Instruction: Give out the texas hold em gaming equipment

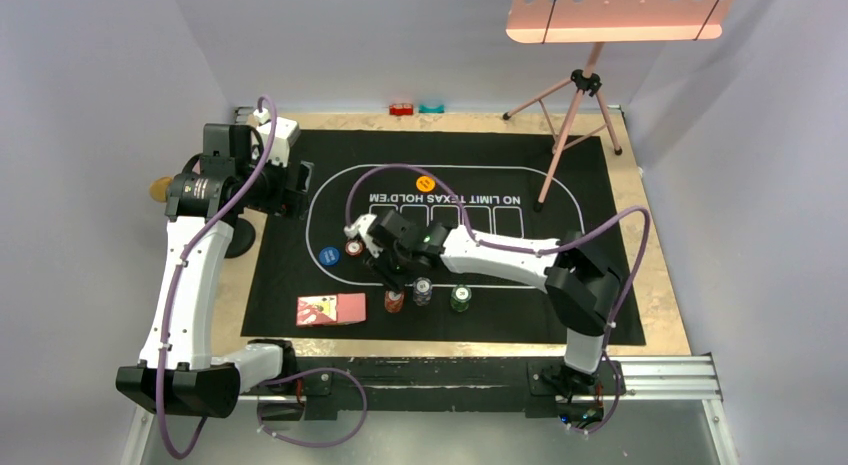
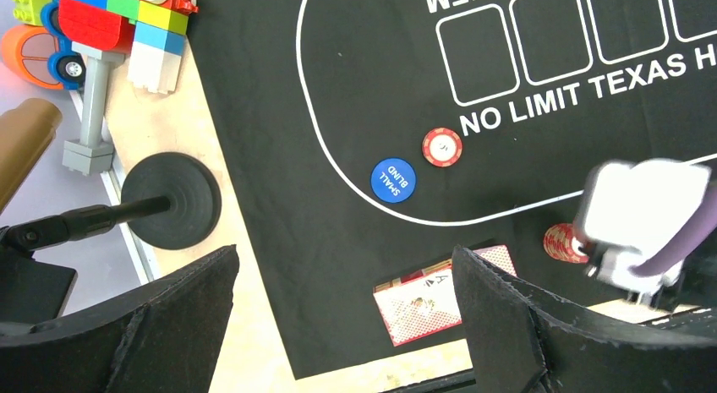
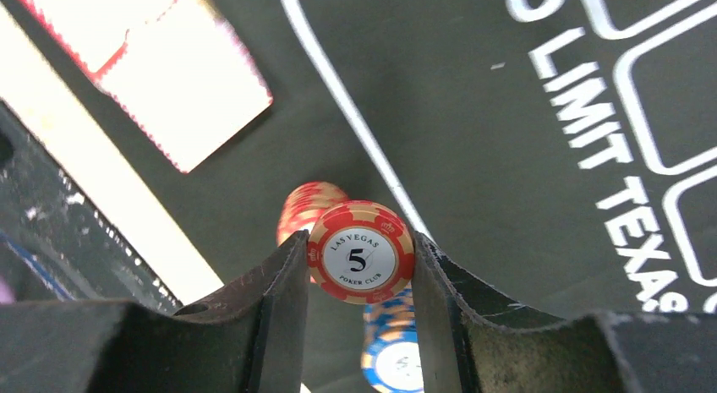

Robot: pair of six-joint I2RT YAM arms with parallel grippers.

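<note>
My right gripper is shut on a red striped poker chip marked 5, held by its edges just above the black mat. Under it stand a red chip stack and a blue-striped stack; a green stack is to their right. The pink-red-backed cards lie at the mat's near left. A blue disc and a single red chip lie by the white oval line, and an orange disc lies farther back. My left gripper hovers open and empty at the mat's left edge.
Colourful toy bricks and a gold-headed microphone with a round black stand base sit off the mat's left side. A pink tripod stands at the back right. Two small red and teal items sit at the far edge.
</note>
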